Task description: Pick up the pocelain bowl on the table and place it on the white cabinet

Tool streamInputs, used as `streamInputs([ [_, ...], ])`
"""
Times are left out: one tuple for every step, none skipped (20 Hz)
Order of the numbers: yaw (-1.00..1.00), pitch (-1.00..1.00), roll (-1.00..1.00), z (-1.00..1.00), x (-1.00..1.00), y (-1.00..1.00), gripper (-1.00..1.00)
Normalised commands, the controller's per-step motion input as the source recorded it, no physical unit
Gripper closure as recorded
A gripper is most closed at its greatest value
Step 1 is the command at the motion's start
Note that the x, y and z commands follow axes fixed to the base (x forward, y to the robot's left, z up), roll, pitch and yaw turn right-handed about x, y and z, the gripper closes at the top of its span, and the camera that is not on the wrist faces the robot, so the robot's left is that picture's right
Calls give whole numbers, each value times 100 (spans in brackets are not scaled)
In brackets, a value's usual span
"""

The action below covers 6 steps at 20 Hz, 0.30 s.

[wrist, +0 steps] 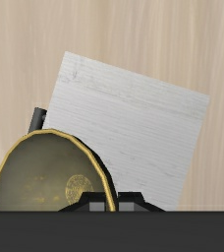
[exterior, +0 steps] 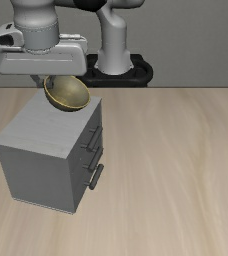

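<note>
Exterior view: where is the bowl [exterior: 68, 93] to be found?
— It is held up off the table [exterior: 176, 150] and tilted, so that its brownish hollow is turned partly toward the near side. It is hung just under the arm [exterior: 36, 45], over the far edge of the cabinet [exterior: 44, 135], which is set toward the exterior view's left. Whether its underside is touching the cabinet's top cannot be told.
— How are the jaws set?
— They are clamped on the bowl's rim. In the wrist view the rim is seen running right down into them.
— What else is shown from the wrist?
— The cabinet's pale top [wrist: 134, 113] is spread out beyond the bowl, and bare table is seen around it.
— And the cabinet's front?
— Three drawer handles [exterior: 90, 150] are carried on the face turned toward the exterior view's right. The robot's base [exterior: 116, 65] is planted on the far side, beyond the cabinet.
</note>
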Motion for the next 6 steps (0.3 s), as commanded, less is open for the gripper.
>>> streamInputs([
  [0, 0, 0, -100, 0, 0, 100],
  [0, 0, 0, -100, 0, 0, 100],
  [0, 0, 0, -100, 0, 0, 100],
  [0, 0, 0, -100, 0, 0, 100],
  [0, 0, 0, -100, 0, 0, 100],
  [0, 0, 0, -100, 0, 0, 100],
])
